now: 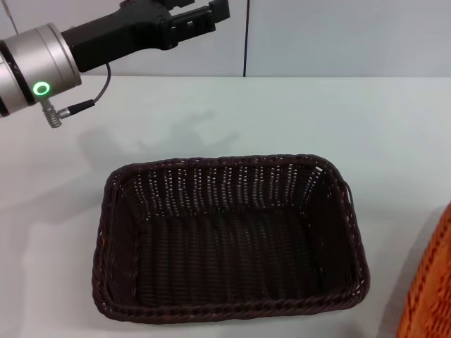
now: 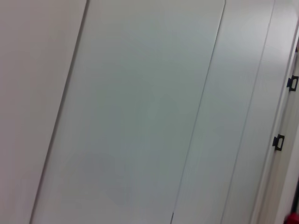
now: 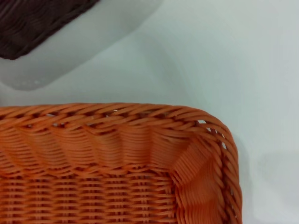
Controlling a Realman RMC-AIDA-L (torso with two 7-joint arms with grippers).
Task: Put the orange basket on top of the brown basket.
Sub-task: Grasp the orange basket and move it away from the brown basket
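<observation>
The left gripper (image 1: 201,15), a black pincer on a silver-and-black arm, hangs high over the far side of the white table (image 1: 282,120), well away from both baskets. It holds and touches nothing; its fingers show side-on at the top of the head view, and they are spread wide open. Its wrist camera looks only at pale wall panels (image 2: 140,112). The right gripper appears in no view, so its state cannot be told; its wrist camera looks down, close, on one corner of the bright orange rectangular woven wicker basket (image 3: 117,154).

That orange basket (image 1: 430,282) sits on the table at the robot's right, only an edge of it showing in the head view, just beside but apart from the dark brown rectangular woven wicker basket (image 1: 225,239), which lies empty in front of the robot.

The likely trouble, as I judge it:
- a pinch on the braided rim near one corner would let the orange basket tilt and swing on lifting
- a low carry could catch the brown basket's near rim and shove it
- a skewed release would leave the orange basket cocked on the brown rim rather than nested
</observation>
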